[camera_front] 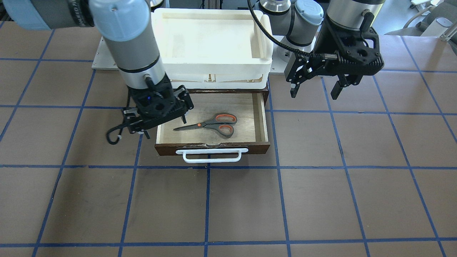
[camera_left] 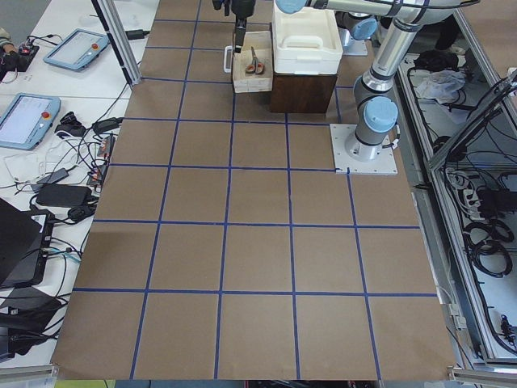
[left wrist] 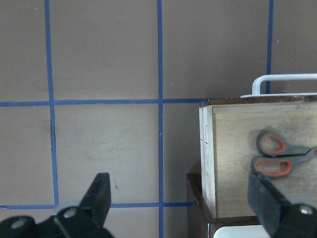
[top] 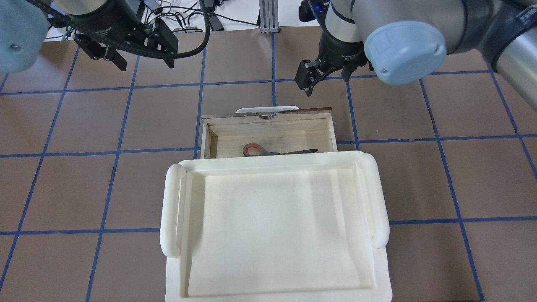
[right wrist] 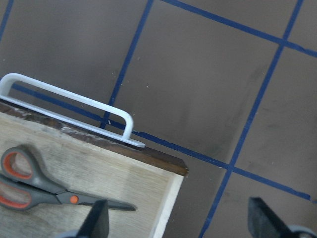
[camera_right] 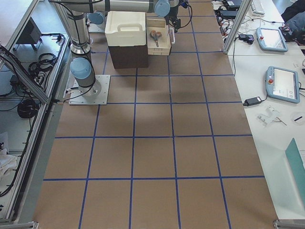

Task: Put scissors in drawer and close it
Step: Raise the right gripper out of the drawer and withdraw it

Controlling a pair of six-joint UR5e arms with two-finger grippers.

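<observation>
Counter (camera_left: 258, 242): brown matte top, gridded with blue tape lines (camera_front: 208, 200). White side bench (camera_left: 56, 97) along one long edge, carrying teach pendants (camera_left: 28, 120) and loose cables (camera_left: 73, 174). Aluminium frame post (camera_left: 115, 40) at bench edge. Cable bundles (camera_left: 485, 234) along the opposite edge. Light even, diffuse.

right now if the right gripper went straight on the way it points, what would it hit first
Probably the drawer, its side wall near the front corner: the right gripper straddles it, one finger near the tip of the scissors, one over bare table. Depth unclear.
</observation>
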